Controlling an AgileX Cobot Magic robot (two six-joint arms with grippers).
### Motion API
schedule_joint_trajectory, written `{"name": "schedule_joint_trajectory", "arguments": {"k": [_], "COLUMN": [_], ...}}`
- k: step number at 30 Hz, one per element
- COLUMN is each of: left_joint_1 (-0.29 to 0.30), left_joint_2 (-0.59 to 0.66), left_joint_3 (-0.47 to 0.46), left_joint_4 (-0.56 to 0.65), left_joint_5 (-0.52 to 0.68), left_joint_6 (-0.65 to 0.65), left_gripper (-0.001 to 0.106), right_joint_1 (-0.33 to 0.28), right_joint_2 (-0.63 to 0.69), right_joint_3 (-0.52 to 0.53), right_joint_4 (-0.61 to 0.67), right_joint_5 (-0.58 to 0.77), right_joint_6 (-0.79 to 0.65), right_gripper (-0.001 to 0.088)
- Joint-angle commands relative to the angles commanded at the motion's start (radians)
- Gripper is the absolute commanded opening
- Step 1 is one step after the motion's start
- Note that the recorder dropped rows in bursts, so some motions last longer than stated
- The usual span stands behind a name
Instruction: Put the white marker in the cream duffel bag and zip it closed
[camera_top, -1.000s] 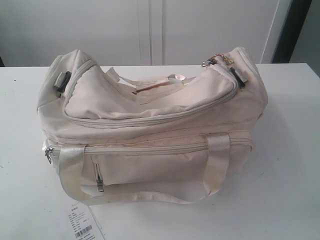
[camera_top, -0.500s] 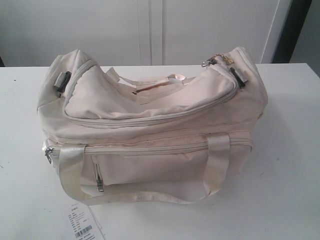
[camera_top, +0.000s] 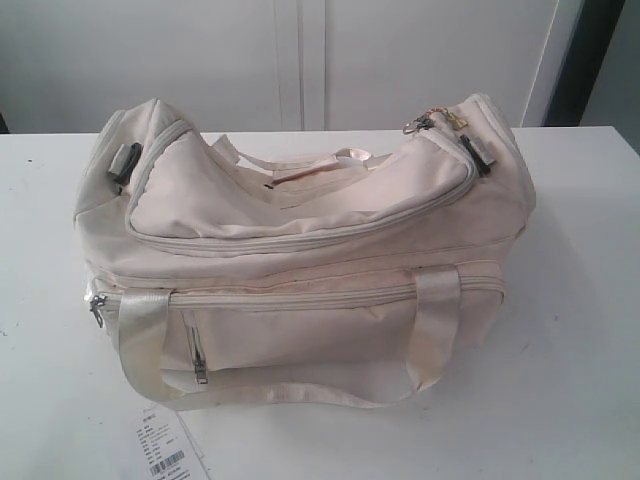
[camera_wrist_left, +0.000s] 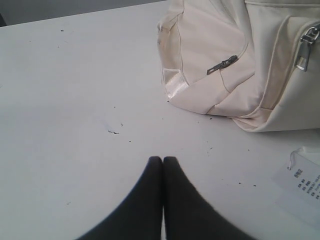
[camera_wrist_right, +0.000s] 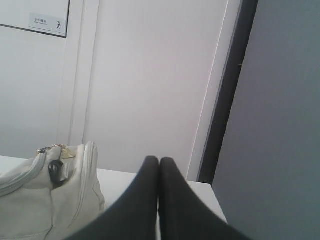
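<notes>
The cream duffel bag (camera_top: 300, 260) lies on the white table (camera_top: 570, 380), its curved top zipper run shut with the pulls at the right end (camera_top: 418, 124). One bag end (camera_wrist_left: 240, 75) shows in the left wrist view, another end (camera_wrist_right: 45, 195) in the right wrist view. My left gripper (camera_wrist_left: 162, 159) is shut and empty above bare table, short of the bag. My right gripper (camera_wrist_right: 159, 159) is shut and empty, raised beside the bag's end. Neither gripper appears in the exterior view. The white marker is out of view.
A paper tag with a barcode (camera_top: 165, 450) lies at the table's front edge, also seen as a tag (camera_wrist_left: 305, 185) near the bag. White cabinet doors (camera_top: 300, 60) stand behind the table. A dark vertical post (camera_wrist_right: 225, 100) rises past the table's far corner.
</notes>
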Motion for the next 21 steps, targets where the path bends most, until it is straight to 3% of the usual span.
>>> {"name": "schedule_joint_trajectory", "arguments": {"k": [10, 21], "left_joint_1": [0.000, 0.000], "left_joint_2": [0.000, 0.000], "left_joint_3": [0.000, 0.000], "left_joint_4": [0.000, 0.000], "left_joint_5": [0.000, 0.000], "left_joint_6": [0.000, 0.000], "left_gripper": [0.000, 0.000], "right_joint_1": [0.000, 0.000], "right_joint_2": [0.000, -0.002], "right_joint_3": [0.000, 0.038], "right_joint_4": [-0.001, -0.020], "right_joint_5": [0.006, 0.104], "right_joint_6": [0.063, 0.128], "right_gripper": [0.0000, 0.0000]}}
